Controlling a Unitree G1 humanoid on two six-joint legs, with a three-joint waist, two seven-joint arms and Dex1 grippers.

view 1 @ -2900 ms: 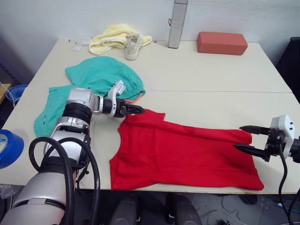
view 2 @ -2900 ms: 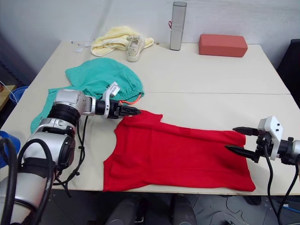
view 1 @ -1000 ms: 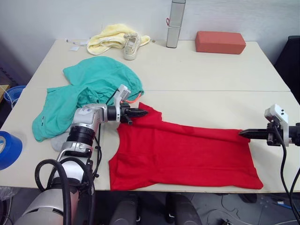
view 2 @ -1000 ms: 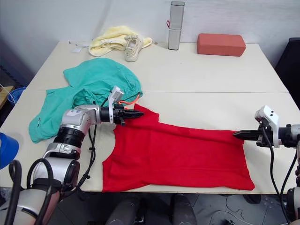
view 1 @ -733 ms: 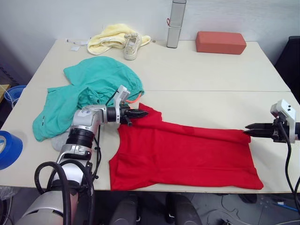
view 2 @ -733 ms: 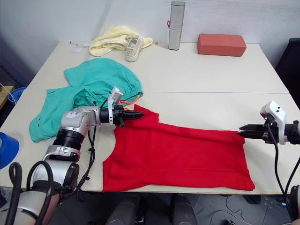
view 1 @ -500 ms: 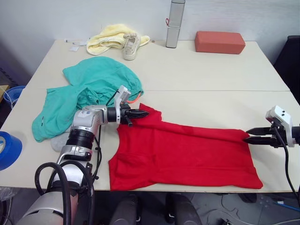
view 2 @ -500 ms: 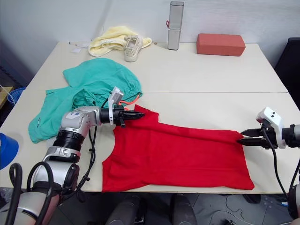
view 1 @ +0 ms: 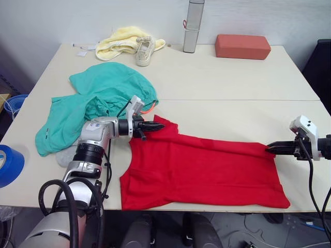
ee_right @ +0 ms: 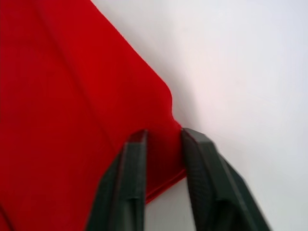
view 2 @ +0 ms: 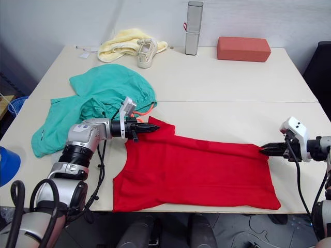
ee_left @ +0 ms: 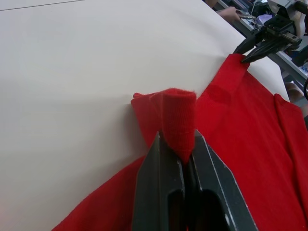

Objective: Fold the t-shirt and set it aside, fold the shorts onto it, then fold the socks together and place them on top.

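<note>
Two pale cream tables pushed together, a seam running left to right across the middle. On the near half, the red t-shirt spread flat, reaching from left of centre to well short of the right edge. To the left, straddling the seam, the teal shorts in a rumpled heap, the coral drawstring showing at the near right side. Just near the shorts at the left edge, a bit of grey sock. Along the far edge: a pale yellow cloth with a beige sneaker beside it, an upright clear square-sided container, and a red-brown brick-shaped block further right.
</note>
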